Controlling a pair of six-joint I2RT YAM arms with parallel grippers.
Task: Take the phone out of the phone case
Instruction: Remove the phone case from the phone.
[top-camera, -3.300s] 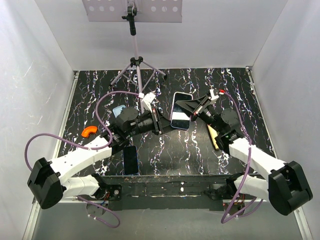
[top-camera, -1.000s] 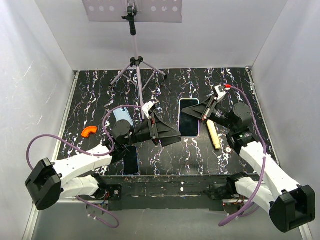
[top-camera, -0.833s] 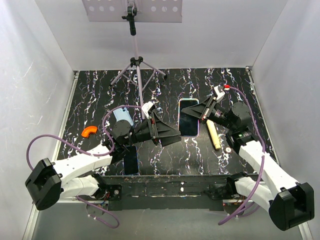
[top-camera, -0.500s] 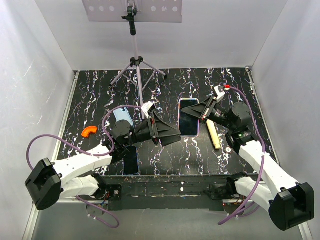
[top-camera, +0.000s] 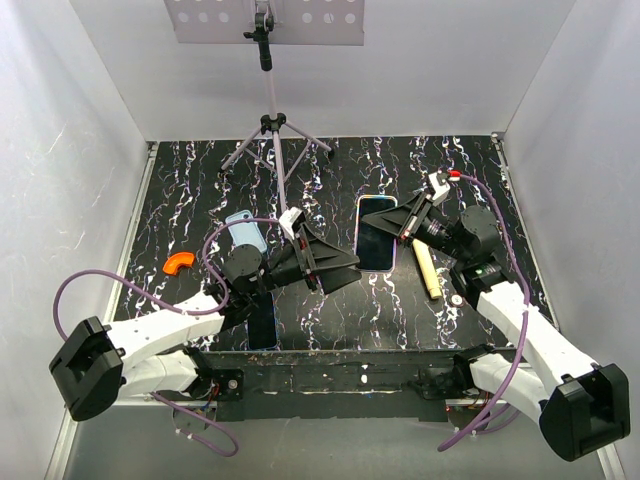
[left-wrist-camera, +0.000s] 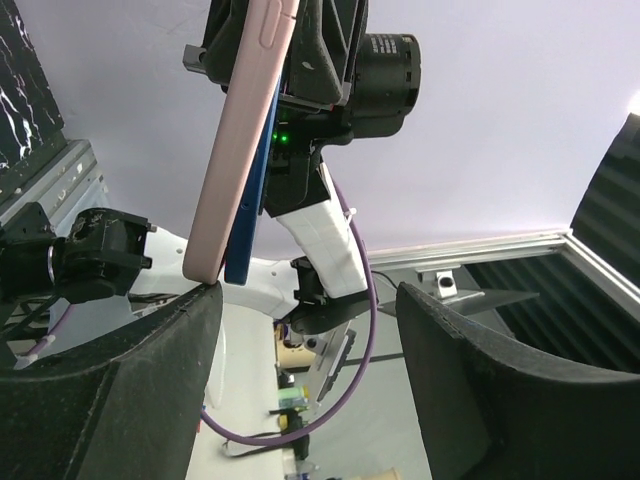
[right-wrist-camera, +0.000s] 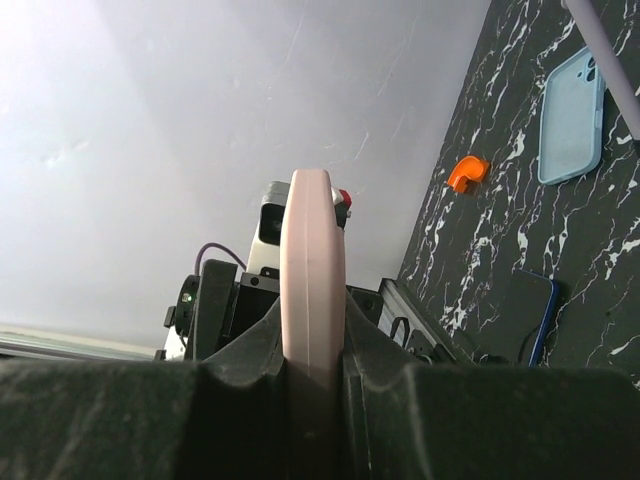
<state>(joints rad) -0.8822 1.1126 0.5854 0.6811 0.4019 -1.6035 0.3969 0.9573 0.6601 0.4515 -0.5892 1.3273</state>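
Observation:
The phone (top-camera: 376, 238) sits in its pink phone case (top-camera: 396, 252) and is held up above the table, screen facing up in the top view. My right gripper (top-camera: 402, 222) is shut on its right edge. In the right wrist view the phone case (right-wrist-camera: 312, 250) stands edge-on, pinched between the fingers of the right gripper (right-wrist-camera: 312, 342). My left gripper (top-camera: 345, 268) is open just left of the phone, not touching it. In the left wrist view the phone case (left-wrist-camera: 240, 150) rises above the wide-apart fingers (left-wrist-camera: 110, 390) of the left gripper (left-wrist-camera: 310, 330). A blue phone edge (left-wrist-camera: 254, 225) shows along the case.
A light blue case (top-camera: 245, 230) lies at the left, beside an orange piece (top-camera: 180, 262). A second dark phone (top-camera: 262, 318) lies near the front edge under the left arm. A wooden stick (top-camera: 428, 270) lies by the right arm. A tripod (top-camera: 272, 130) stands at the back.
The right gripper has carried the cased phone to the right, and the left gripper has backed off from it. Over the last second the left gripper shifted slightly; the phone held still.

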